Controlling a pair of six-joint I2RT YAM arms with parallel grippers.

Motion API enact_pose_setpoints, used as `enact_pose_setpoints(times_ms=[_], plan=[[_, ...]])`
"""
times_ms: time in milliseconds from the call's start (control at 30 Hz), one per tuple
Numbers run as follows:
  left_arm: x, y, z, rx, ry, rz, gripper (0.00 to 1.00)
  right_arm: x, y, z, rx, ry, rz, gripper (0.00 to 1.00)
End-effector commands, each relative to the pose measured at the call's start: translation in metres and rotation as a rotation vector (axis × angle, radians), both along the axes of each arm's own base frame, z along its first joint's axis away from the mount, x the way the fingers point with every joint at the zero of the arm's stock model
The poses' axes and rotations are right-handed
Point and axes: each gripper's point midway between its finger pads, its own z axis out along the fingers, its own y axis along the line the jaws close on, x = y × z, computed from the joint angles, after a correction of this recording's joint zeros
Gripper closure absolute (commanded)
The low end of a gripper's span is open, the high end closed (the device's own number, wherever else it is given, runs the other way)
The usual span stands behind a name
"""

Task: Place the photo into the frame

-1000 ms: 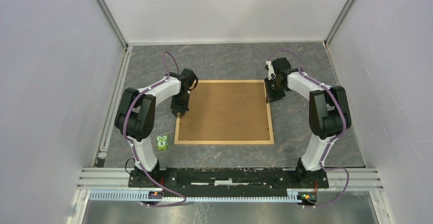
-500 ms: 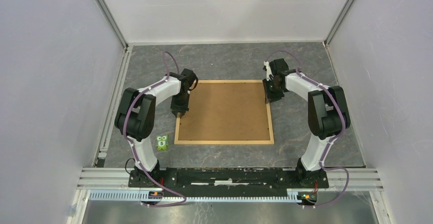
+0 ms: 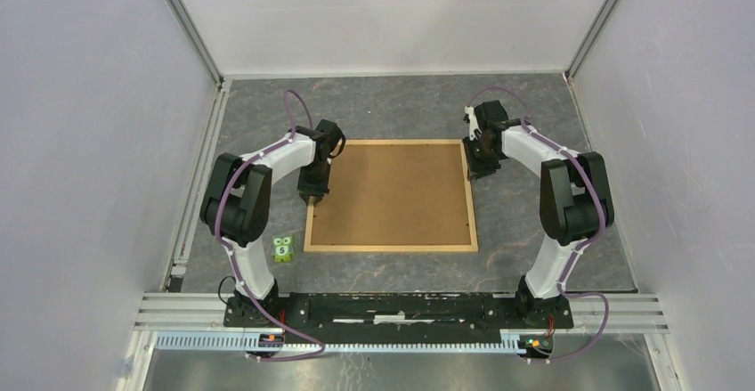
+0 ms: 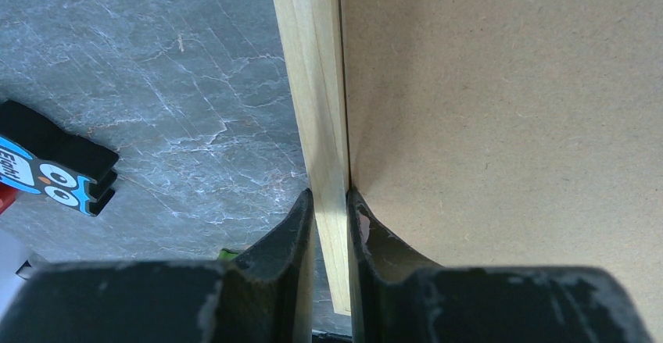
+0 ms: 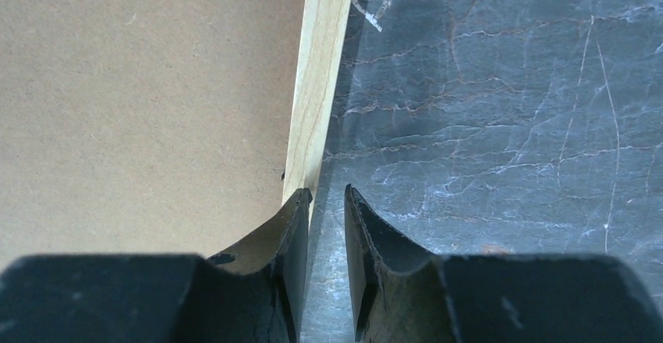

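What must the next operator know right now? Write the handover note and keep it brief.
Left tool: shut on the left strip of the thin light wooden rectangular frame.
Right tool: slightly open at the frame's right strip, gripping nothing.
Plain brown backing board: lies inside the frame.
Photo: not in view; it may be under the board, cannot tell.
Done: board sits in the frame.
Left: confirm the photo is in, then release.

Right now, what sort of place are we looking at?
Probably a lab robot cell: plain white panel walls on aluminium posts, left arm and right arm bolted to a metal rail, and a numbered owl tag on the tabletop.
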Motion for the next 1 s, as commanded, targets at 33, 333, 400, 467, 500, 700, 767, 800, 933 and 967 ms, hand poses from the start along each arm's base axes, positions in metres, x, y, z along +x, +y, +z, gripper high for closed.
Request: enact_pose_setpoints(times_ms=[33,333,400,467,500,700,767,800,933,967], plan=[[-0.020,-0.018,-0.036,-0.062,0.105,-0.050,0.90,0.004,0.004,0.011,0.026,-0.026,0.020,0.71],[-0.020,-0.018,-0.036,-0.061,0.104,-0.050,0.90,0.006,0.012,0.010,0.049,-0.023,0.042,0.69],[-0.020,-0.018,-0.036,-0.062,0.105,-0.050,0.90,0.004,0.009,0.006,0.031,-0.012,0.040,0.69],[-0.020,-0.018,-0.036,-0.061,0.104,-0.050,0.90,0.004,0.004,0.004,0.006,-0.017,0.028,0.70],[-0.020,-0.018,-0.036,-0.061,0.105,-0.050,0.90,0.005,0.002,0.004,-0.007,-0.019,0.024,0.70],[-0.020,-0.018,-0.036,-0.062,0.104,-0.050,0.90,0.010,0.002,0.000,-0.015,-0.016,0.017,0.71],[-0.021,-0.018,-0.036,-0.062,0.106,-0.050,0.90,0.013,0.005,0.002,-0.006,-0.021,0.019,0.71],[-0.020,-0.018,-0.036,-0.061,0.104,-0.050,0.91,0.015,0.007,0.003,-0.001,-0.025,0.024,0.71],[-0.020,-0.018,-0.036,-0.062,0.105,-0.050,0.90,0.016,0.013,0.007,0.015,-0.032,0.041,0.70],[-0.021,-0.018,-0.036,-0.062,0.106,-0.051,0.90,0.015,0.013,0.006,0.016,-0.028,0.041,0.70]])
